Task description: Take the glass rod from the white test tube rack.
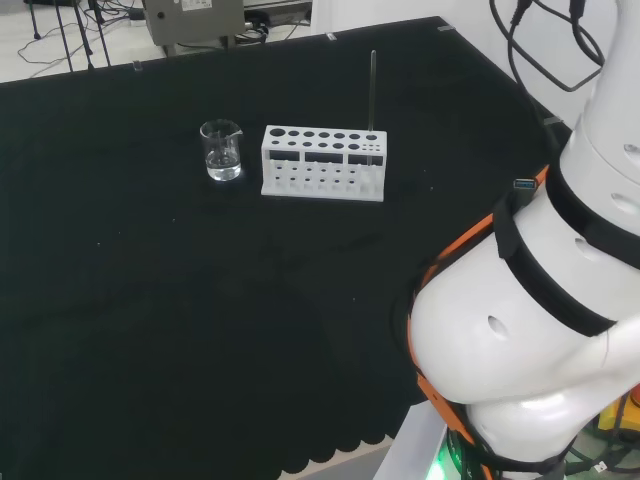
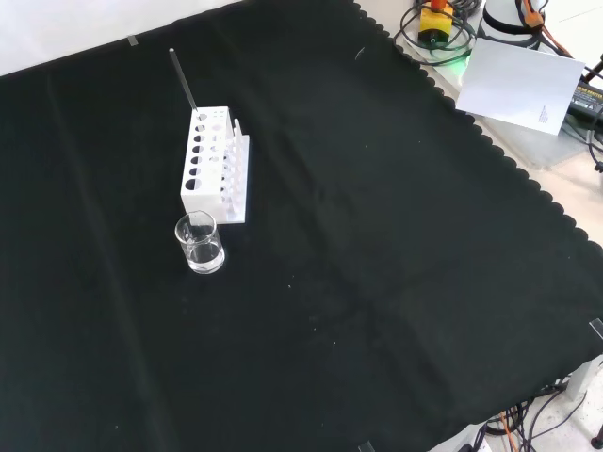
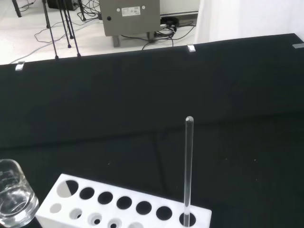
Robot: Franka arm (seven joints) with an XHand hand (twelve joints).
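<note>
A white test tube rack (image 1: 323,163) stands on the black cloth, with several round holes along its top. A clear glass rod (image 1: 372,100) stands upright in a hole at the rack's right end in the head view. In the front view the rack (image 2: 215,165) runs away from the camera and the rod (image 2: 183,81) rises from its far end, leaning slightly left. The wrist view looks down on the rack (image 3: 123,209) from close by, with the rod (image 3: 188,166) standing in the end hole.
A small glass beaker (image 1: 221,150) with some clear liquid stands just left of the rack in the head view, and in front of the rack (image 2: 199,242) in the front view. The arm's white links (image 1: 540,320) stand at the head view's right. Cables lie beyond the cloth's edge.
</note>
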